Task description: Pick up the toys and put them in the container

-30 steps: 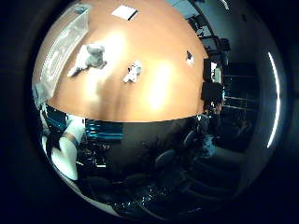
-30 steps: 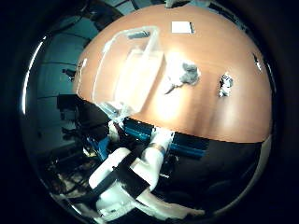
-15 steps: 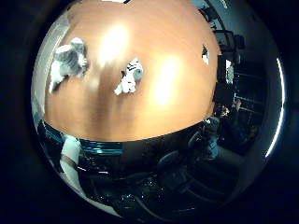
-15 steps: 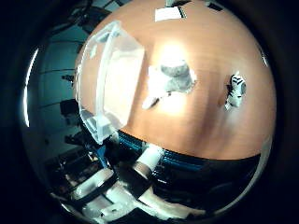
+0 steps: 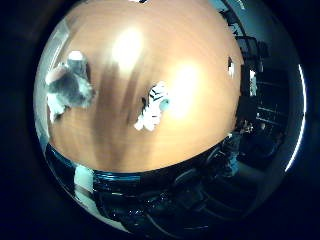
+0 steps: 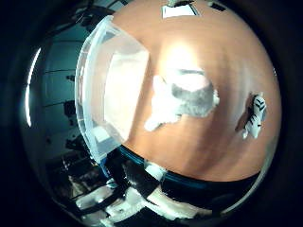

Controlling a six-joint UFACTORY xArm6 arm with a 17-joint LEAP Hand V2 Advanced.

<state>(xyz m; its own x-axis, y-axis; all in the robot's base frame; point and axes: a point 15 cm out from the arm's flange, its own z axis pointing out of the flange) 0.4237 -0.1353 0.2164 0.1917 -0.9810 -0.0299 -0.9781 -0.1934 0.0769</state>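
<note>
The grey and white plush toy (image 6: 187,99) fills much of the thumb-side view, so it lies closest under the palm of the robot hand, just beside the clear container (image 6: 109,90); its long axis runs away from the container wall; the striped toy (image 5: 152,106) lies farther off on the table (image 5: 200,60); whether the fingers are spread or curled, I cannot tell.

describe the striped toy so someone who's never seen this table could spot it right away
Start at the wooden table with the clear plastic container on it. Beside the container lies a fluffy grey and white plush toy; farther out across the bare wood lies the small striped toy. It is much smaller and slimmer than the plush, white with dark stripes, and lies alone, touching nothing.
</note>
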